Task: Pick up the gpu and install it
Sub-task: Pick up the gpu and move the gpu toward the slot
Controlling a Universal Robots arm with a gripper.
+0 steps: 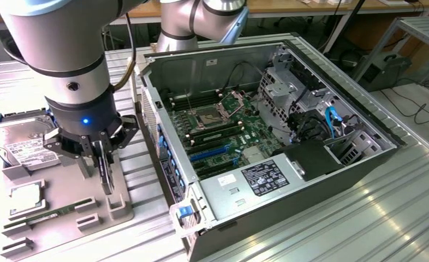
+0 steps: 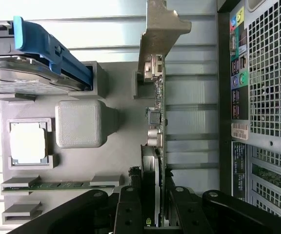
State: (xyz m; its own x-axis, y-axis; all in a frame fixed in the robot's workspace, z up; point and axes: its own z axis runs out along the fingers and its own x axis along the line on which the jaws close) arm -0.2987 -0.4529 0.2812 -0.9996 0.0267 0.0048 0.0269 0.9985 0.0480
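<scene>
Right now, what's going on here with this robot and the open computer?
The robot arm's gripper is closed on the gpu, holding the card on edge at the grey parts tray, just beside the open computer case. A hard drive and a memory stick lie in the same tray. The card is not yet in the case, and I cannot tell whether it has fully cleared its holder on the tray.

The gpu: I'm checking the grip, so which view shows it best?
The wrist view: the gpu runs edge-on from the gripper, clamped on it, to its silver bracket. In the exterior view the gpu is a dark sliver below the gripper.
</scene>
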